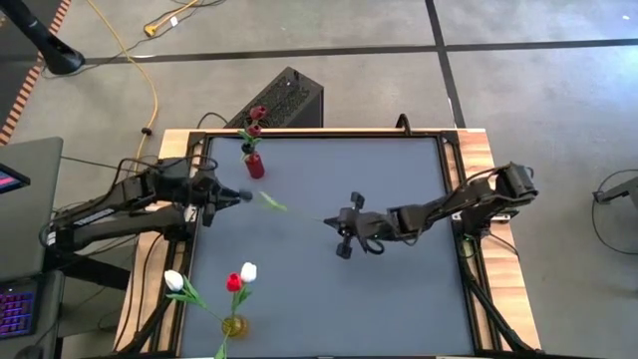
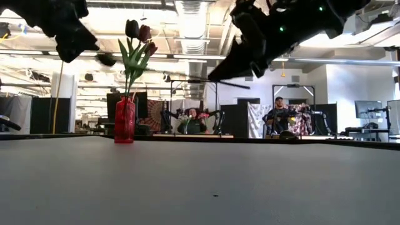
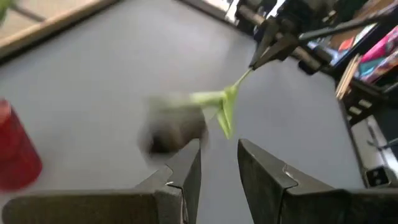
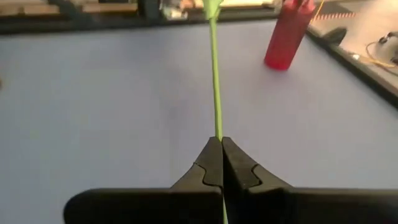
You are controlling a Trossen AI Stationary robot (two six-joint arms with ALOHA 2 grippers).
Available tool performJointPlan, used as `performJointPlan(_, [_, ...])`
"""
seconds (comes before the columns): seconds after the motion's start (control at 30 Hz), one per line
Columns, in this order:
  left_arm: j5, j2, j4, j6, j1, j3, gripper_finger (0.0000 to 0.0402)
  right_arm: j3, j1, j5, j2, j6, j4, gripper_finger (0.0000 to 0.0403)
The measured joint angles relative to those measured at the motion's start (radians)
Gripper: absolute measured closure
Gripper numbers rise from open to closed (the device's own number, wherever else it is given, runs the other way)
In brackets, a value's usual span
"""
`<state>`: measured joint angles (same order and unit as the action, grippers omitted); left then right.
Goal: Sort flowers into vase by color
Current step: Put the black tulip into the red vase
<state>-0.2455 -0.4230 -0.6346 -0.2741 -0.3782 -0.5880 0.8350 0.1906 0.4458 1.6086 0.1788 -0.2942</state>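
A: Where is the flower right now?

B: In the high view the dark-headed flower [image 1: 261, 198] lies level in mid-air across the middle of the frame. The right gripper [image 1: 339, 221] has its jaws pressed together on the thin green stem end; the right wrist view shows the stem running straight out from the closed tips.

A: And the left side?

B: The left gripper [image 1: 221, 194] sits at centre-left, at the flower's dark head. In the left wrist view its fingers [image 3: 186, 177] stand partly apart, with the blurred head just ahead of them, not clamped.

A: What could go wrong?

B: I'd judge the hand-over is the risk. If the right lets go before the left closes, the flower drops to the table [image 1: 399, 299]. Closing on the soft head could also crush it or let it slip.

A: Anything else?

B: The red vase [image 1: 255, 165] in the upper left already holds dark and red blooms, so a sweeping stem may knock it. The yellow vase [image 1: 233, 325] sits lower left.
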Motion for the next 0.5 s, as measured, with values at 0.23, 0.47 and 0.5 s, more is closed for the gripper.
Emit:
performJointPlan(0.23, [0.003,0.046,0.056,-0.007,0.0,0.0,0.0308,-0.001,-0.021,0.001,-0.039,-0.033,-0.1,0.0386])
performJointPlan(0.47, [0.008,0.109,0.075,-0.027,0.0,0.0,0.0308,-0.001,-0.021,0.001,-0.045,-0.13,-0.275,0.0386])
performJointPlan(0.5, [0.008,0.113,0.079,-0.031,0.0,0.0,0.0308,-0.001,-0.021,0.0,-0.045,-0.146,-0.317,0.0386])
